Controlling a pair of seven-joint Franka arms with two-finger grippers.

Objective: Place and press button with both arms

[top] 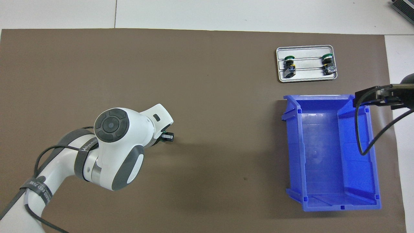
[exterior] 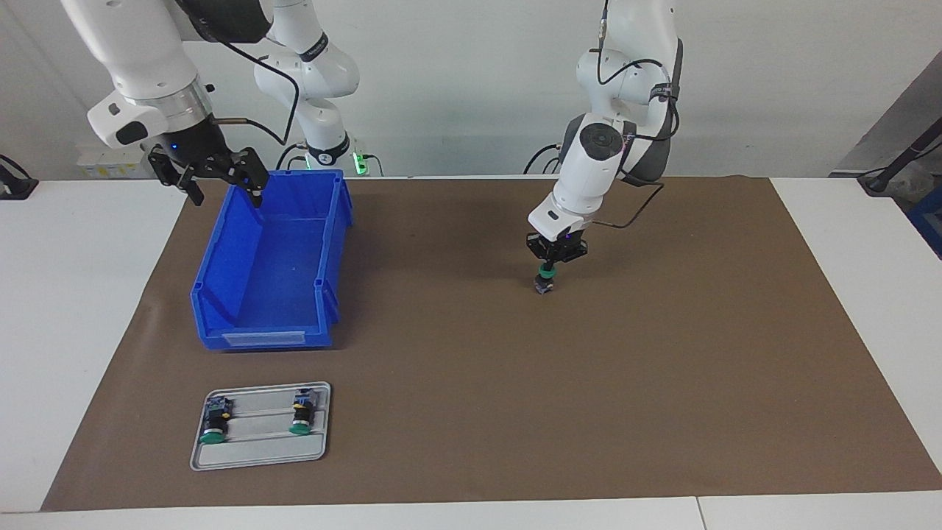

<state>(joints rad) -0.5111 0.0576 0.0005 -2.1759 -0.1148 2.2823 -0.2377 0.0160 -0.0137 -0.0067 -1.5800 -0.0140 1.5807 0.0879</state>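
From across the table, the left gripper (exterior: 547, 269) points straight down over the brown mat (exterior: 515, 368), fingers closed on the green-capped button (exterior: 544, 280), toward the left arm's end from the blue bin (exterior: 268, 265). From above, the arm's white wrist hides that button; only a black gripper tip (top: 167, 137) pokes out. The right gripper (exterior: 217, 173) hangs with fingers spread and empty over the bin's end farthest from the robots. Two more buttons (exterior: 215, 425) (exterior: 301, 417) lie on a grey tray (exterior: 257, 456), farther from the robots than the bin.
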